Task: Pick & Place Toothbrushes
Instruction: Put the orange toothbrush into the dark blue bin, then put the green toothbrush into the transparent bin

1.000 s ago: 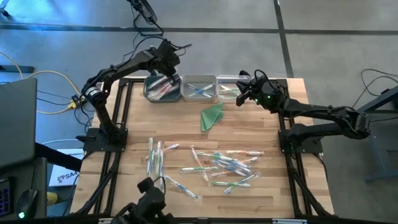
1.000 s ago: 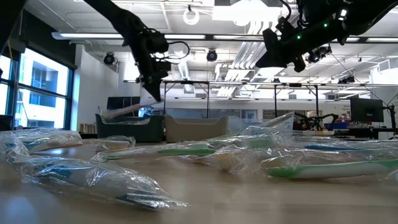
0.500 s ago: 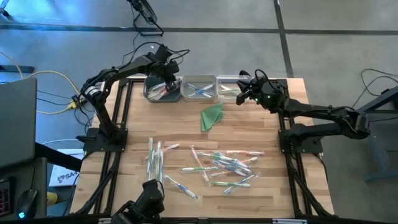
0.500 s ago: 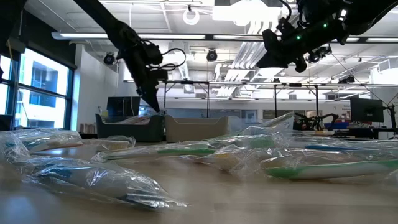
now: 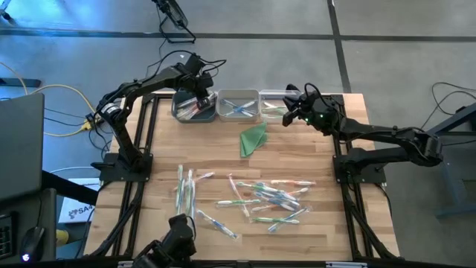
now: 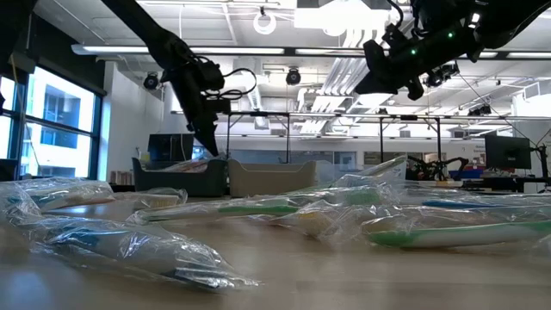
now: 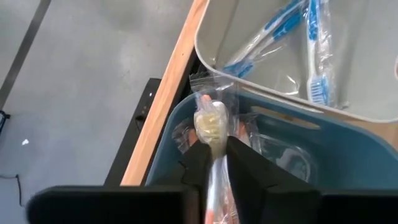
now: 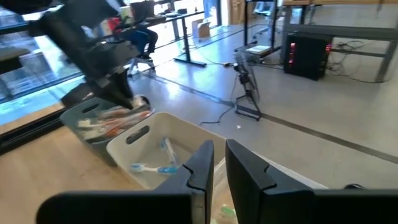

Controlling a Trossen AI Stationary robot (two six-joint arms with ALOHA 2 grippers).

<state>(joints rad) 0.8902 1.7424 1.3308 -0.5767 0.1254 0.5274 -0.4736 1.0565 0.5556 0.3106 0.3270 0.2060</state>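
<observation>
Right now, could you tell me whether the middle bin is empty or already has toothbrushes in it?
Not empty: the middle bin holds a few wrapped blue toothbrushes, clearest in the left wrist view.

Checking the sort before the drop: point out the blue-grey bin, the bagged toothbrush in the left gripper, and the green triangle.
blue-grey bin [image 7: 348, 134], left wrist view, far rim.
bagged toothbrush [image 7: 211, 124], left wrist view, bristle head.
left gripper [image 7: 216, 155], left wrist view, between fingertips.
green triangle [image 5: 253, 138], high view, middle.

The high view looks straight down on the whole wooden table, bins at twelve o'clock. The low view sits at tabletop height, close behind wrapped toothbrushes, facing level toward the same bins. The left wrist view looks down closely into the blue bin; the right wrist view sees that bin from farther off.
</observation>
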